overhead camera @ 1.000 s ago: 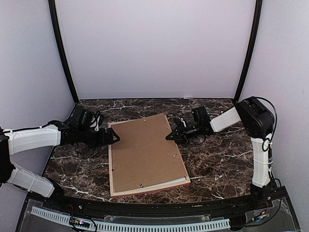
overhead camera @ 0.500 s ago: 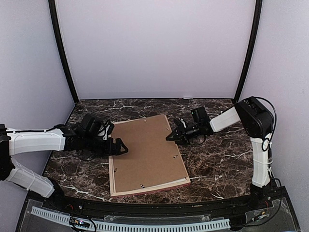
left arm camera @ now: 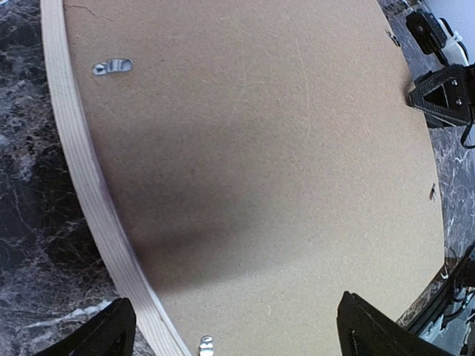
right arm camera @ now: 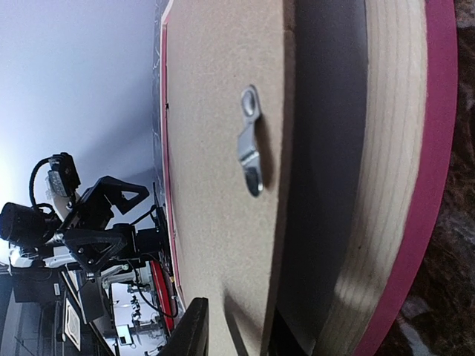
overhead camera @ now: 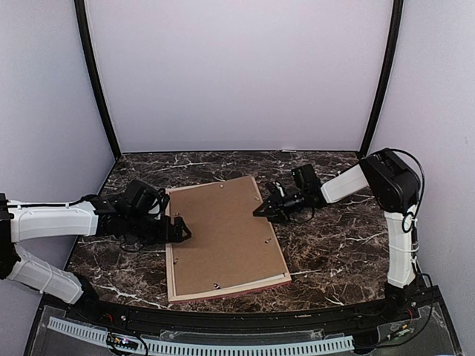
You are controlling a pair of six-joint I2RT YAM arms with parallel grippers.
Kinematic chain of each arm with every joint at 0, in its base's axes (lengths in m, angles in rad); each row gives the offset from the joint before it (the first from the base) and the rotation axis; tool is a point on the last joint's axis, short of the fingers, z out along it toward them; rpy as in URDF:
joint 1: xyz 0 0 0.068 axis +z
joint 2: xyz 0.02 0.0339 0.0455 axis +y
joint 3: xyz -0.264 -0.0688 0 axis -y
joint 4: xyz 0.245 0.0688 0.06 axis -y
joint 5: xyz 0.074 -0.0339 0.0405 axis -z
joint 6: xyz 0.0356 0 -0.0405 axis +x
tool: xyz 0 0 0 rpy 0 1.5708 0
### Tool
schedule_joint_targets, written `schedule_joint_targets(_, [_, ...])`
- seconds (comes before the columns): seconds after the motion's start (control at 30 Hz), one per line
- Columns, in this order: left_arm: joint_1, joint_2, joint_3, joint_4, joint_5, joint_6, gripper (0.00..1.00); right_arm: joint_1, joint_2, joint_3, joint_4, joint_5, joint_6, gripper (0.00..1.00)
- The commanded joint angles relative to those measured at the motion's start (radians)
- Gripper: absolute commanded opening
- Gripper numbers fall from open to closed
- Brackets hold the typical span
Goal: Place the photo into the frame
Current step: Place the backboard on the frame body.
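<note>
From my station I saw the frame (overhead camera: 171, 278) lying face down on the marble table (overhead camera: 334, 245), tan wood back up and its pink-red face showing only along the outer edge. The brown backing board (overhead camera: 226, 230) was not fully seated in the frame's recess, its edge raised at the right gripper, with small metal clips (right arm camera: 251, 152) along its rim. I could not see the photo; a thin white edge (overhead camera: 276, 279) showed under the board at the near right corner, and I could not tell whether that was the print or a mat. The left gripper (overhead camera: 180, 228) hung over the frame's left rail with its jaws spread wide, one finger toward the table side and one over the board, holding nothing. The right gripper (overhead camera: 260, 210) was at the frame's right rail toward the far end; I could not tell how its jaws stood.
</note>
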Motion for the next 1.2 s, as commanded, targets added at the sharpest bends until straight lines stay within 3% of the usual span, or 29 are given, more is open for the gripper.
schedule_joint_targets(0.0, [-0.001,-0.024,-0.008,-0.059,-0.137,-0.019,0.98,0.021,-0.001,0.011,0.047,0.016,-0.002,0.22])
schedule_joint_targets(0.3, [0.003,0.044,-0.003,-0.045,-0.189,-0.038,0.99,0.034,-0.02,0.006,0.024,0.063,-0.018,0.28])
schedule_joint_targets(0.63, [0.009,0.114,-0.002,0.055,-0.072,-0.055,0.99,0.05,-0.051,-0.006,0.004,0.132,-0.016,0.32])
schedule_joint_targets(1.17, [0.009,0.161,0.013,0.113,0.0,-0.064,0.97,0.09,-0.099,-0.055,0.016,0.243,0.055,0.34])
